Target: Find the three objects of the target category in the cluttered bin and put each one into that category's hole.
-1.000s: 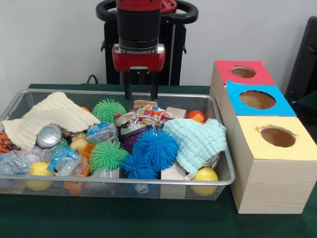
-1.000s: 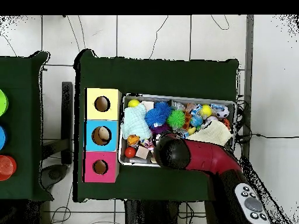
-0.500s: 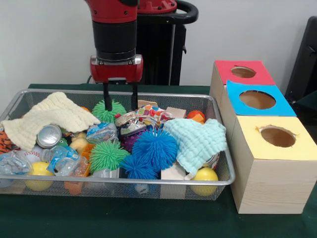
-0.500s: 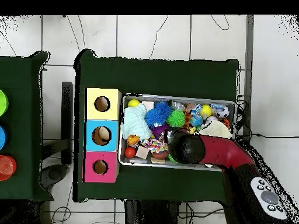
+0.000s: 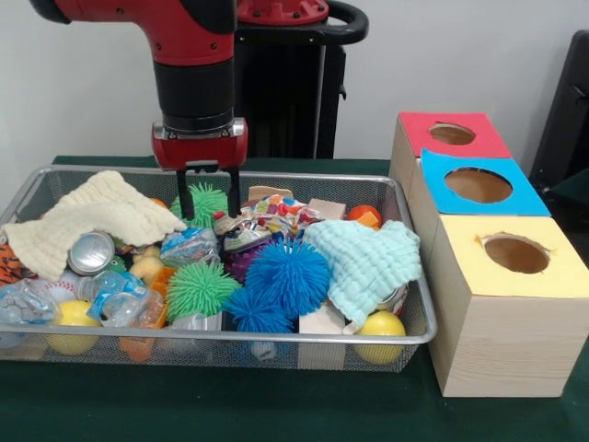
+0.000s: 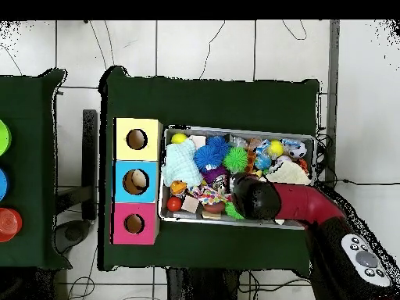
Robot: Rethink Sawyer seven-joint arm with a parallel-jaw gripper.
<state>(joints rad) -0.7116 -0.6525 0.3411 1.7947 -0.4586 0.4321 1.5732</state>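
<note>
My gripper hangs open over the back of the wire bin. Its two black fingers reach down on either side of a green spiky ball, which shows between them. Whether they touch it I cannot tell. A second green spiky ball and two blue spiky balls lie nearer the front. To the right stand three boxes with holes on top: red, blue and yellow. In the overhead view the arm's head hides the gripper; a green spiky ball peeks out beside it.
A cream cloth covers the bin's left side and a mint cloth its right. A tin can, crumpled plastic bottles, yellow balls, an orange ball and wooden blocks fill the gaps.
The arm has swung to the picture's left in the front view and come down. Its fingers went from above the bin's back rim to either side of the rear green spiky ball.
</note>
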